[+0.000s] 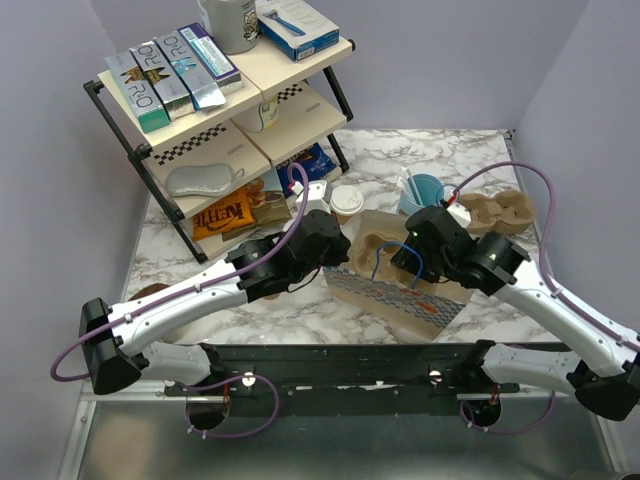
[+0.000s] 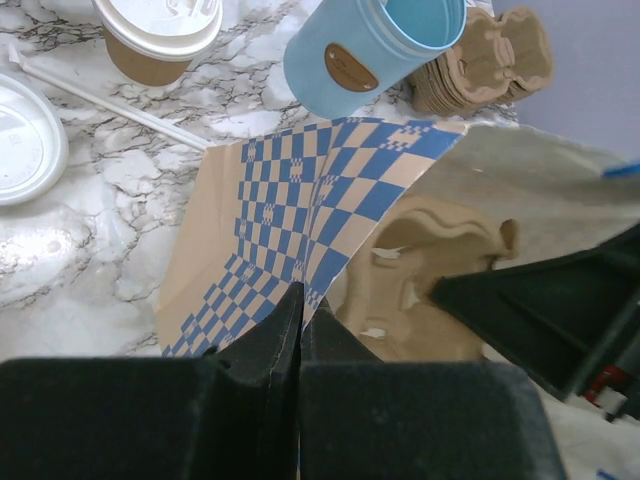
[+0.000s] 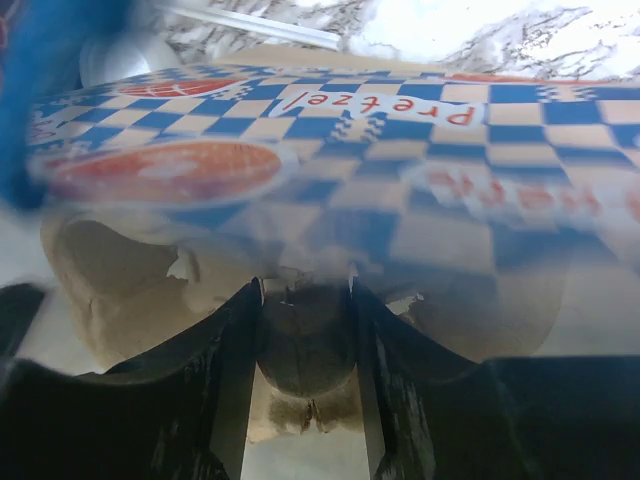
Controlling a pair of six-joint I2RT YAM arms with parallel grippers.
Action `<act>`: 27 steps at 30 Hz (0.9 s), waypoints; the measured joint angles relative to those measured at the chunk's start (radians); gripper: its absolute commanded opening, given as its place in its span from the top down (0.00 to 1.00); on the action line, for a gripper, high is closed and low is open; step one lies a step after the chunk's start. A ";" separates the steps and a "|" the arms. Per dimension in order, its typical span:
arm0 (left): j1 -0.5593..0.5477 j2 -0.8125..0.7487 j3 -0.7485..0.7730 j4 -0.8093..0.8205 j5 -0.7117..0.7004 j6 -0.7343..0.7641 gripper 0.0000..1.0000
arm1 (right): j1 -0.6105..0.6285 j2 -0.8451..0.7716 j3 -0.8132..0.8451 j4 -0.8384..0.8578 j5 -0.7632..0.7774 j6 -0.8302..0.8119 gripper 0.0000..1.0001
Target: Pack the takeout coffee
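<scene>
Closest in, the left claw (image 2: pixel 300 300) is pinched shut on the near edge of the checkered bag (image 2: pixel 290 200), its two fingers pressed together with the paper between them. The right claw (image 3: pixel 303 300) is narrowed onto the middle ridge of the pulp carrier (image 3: pixel 120 280), which sits inside the bag's mouth.

Ahead of the left claw and off to its left, past the far end of the bag, the coffee (image 2: pixel 160 40) stands upright on the worktop (image 2: pixel 90 260), clear of both claws. A blue cup (image 2: pixel 360 55) stands ahead and slightly right. A loose lid (image 2: pixel 20 140) lies far left, and a straw (image 2: pixel 110 100) runs between that lid and the coffee.

The coffee looks like a thin paper cup, so a hard squeeze would likely dent its wall. I cannot tell whether it is full, so treat it as weighty and liable to slosh. Its snap-on top could pop off if gripped or pulled, so I would not lift by it. The best hold is probably across the tan wall just below the white rim, which can act as a stop against slipping. Moderate pressure should do, with the cup kept upright. One claw must first let go of what it holds.
</scene>
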 measured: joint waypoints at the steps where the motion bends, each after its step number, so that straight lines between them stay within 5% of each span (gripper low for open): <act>1: 0.000 0.000 0.000 0.001 0.000 0.000 0.93 | -0.004 0.011 -0.009 0.008 0.000 0.000 0.51; 27: -0.001 0.040 0.017 0.009 0.008 0.015 0.93 | -0.021 0.157 -0.174 0.145 -0.125 0.007 0.46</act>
